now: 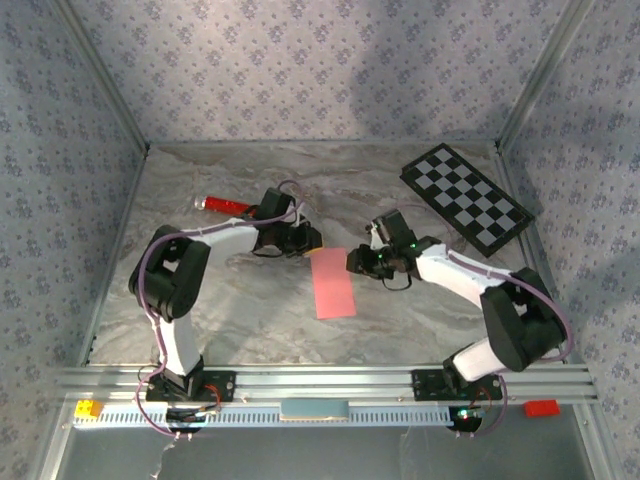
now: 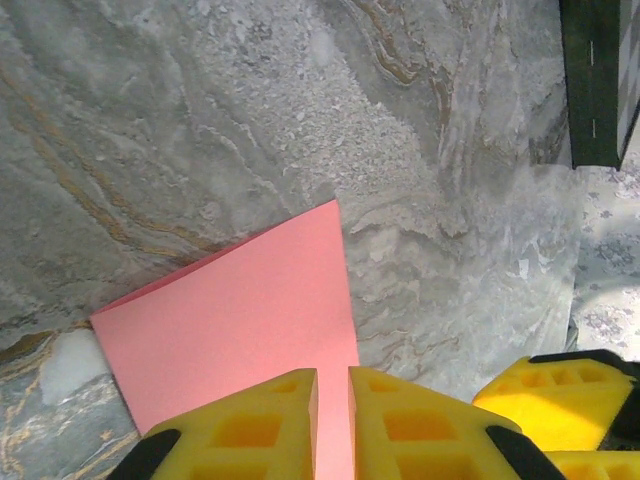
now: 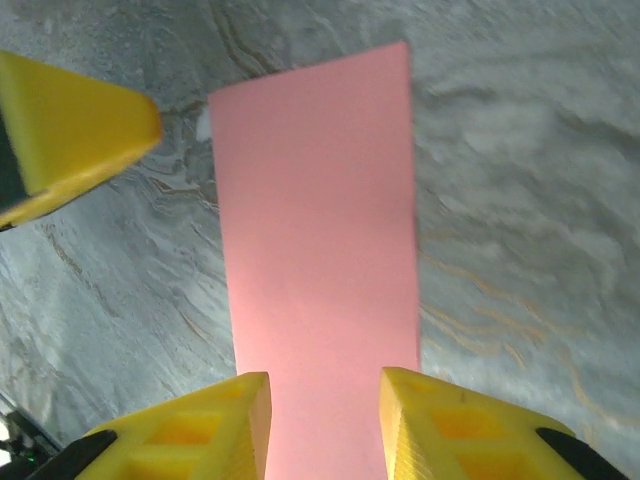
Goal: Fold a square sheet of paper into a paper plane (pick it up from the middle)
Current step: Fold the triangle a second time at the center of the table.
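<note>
- far left on the front rail there's a little yellow block (image 1: pixel 88 408); nothing's near it
- red cylinder (image 1: pixel 225 204) lies on the marble table (image 1: pixel 250 310) toward the back left, just behind the left arm's wrist; can't tell if they touch
- left gripper (image 1: pixel 312 243) sits at the far end of the pink sheet; in its wrist view the yellow fingers (image 2: pixel 250 430) are barely parted, only a thin slit with pink showing through it; they don't look clamped on anything
- the square sheet of paper (image 1: pixel 333 283) is creased down to a narrow oblong and lies flat on the table, pretty much dead centre, between the two grippers; long side runs near-to-far, tilted a bit; the left wrist view shows a second layer peeking out along one edge (image 2: pixel 240 320)
- right gripper (image 1: pixel 352 262) is at the paper's right edge, up near the far end; fingers (image 3: pixel 200 430) stand clearly apart, holding nothing; the pink strip (image 3: pixel 315 230) stretches away from between them, flat on the marble
- checkerboard (image 1: pixel 467 198) lies back right, well apart from the paper
- small red block (image 1: pixel 541 407) on the rail at the far right
</note>
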### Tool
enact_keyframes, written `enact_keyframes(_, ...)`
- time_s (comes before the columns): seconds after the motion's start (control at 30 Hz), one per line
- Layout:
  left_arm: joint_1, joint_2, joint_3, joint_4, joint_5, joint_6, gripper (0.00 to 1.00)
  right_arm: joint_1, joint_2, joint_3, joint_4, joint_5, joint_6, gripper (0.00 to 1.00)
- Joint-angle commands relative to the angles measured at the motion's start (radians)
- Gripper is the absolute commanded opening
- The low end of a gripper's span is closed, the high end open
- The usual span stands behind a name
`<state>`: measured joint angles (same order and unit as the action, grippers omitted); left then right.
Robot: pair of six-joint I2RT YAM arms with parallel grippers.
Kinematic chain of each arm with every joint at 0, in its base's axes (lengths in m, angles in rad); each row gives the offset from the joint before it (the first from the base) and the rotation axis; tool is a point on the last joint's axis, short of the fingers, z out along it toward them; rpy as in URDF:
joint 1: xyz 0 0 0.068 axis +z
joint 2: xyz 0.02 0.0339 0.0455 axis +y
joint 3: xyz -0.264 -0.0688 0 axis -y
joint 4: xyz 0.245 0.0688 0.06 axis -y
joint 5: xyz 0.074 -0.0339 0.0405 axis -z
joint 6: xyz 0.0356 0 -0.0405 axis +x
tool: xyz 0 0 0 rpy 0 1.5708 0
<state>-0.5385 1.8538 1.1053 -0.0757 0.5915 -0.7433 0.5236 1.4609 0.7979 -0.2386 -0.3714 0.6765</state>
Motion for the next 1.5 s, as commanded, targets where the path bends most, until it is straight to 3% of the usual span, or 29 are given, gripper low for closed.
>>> enact_keyframes(0.0, -0.001, 0.044, 0.031, -0.028, 0.031, 0.020, 0.16, 0.009, -0.039, -0.066, -0.034, -0.020, 0.077, 0.35)
enact_keyframes(0.23, 0.007, 0.097, 0.063, -0.056, -0.006, 0.041, 0.16, 0.038, -0.108, -0.175, 0.015, -0.031, 0.166, 0.38)
enact_keyframes(0.57, 0.013, 0.138, 0.014, -0.036, -0.031, 0.046, 0.15, 0.082, -0.070, -0.218, 0.059, -0.101, 0.215, 0.47)
enact_keyframes(1.47, 0.021, 0.166, -0.026, 0.004, -0.019, 0.019, 0.13, 0.105, -0.026, -0.253, 0.094, -0.125, 0.250, 0.44)
